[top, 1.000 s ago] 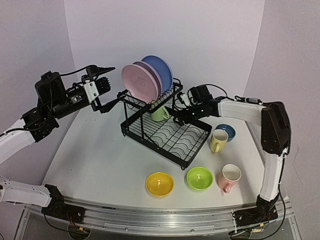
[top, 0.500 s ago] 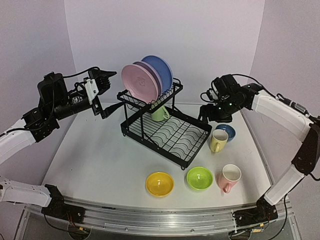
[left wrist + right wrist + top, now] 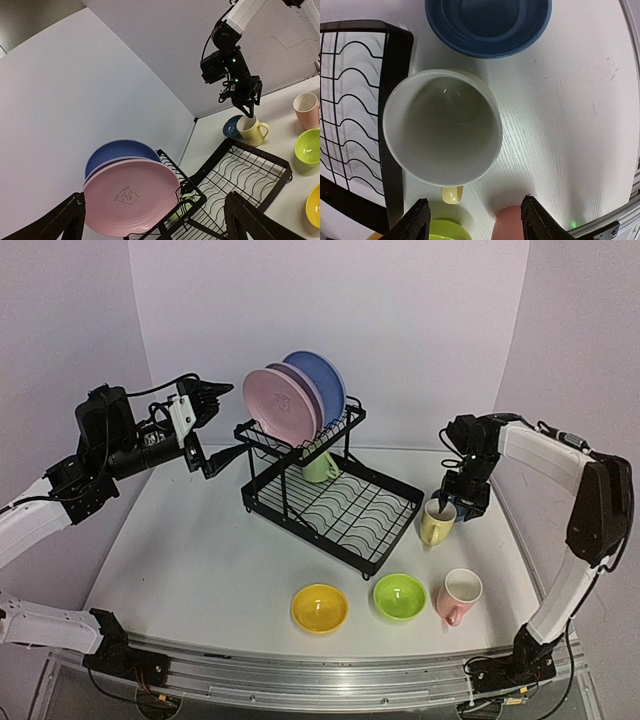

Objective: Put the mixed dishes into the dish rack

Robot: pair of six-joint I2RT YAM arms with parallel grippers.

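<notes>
The black wire dish rack [image 3: 335, 502] stands mid-table. Pink [image 3: 278, 410], lavender [image 3: 304, 390] and blue [image 3: 322, 378] plates stand upright on its upper shelf, and a light green mug [image 3: 320, 468] sits under that shelf. My right gripper [image 3: 450, 503] is open and empty, pointing down just above the yellow mug [image 3: 435, 525]. That mug fills the right wrist view [image 3: 442, 127], ahead of the gripper [image 3: 479, 220]. The blue bowl [image 3: 487, 22] lies just beyond it. My left gripper [image 3: 230, 418] is open and empty, raised left of the plates [image 3: 135, 187].
A yellow bowl [image 3: 319, 607], a lime bowl [image 3: 399, 596] and a pink mug [image 3: 459, 595] sit in a row near the front edge. The rack's lower tray [image 3: 240, 170] holds no dishes on its right part. White walls close the back and sides.
My right arm has swung away from the rack to the right and is now over the yellow mug. My left arm has barely moved.
</notes>
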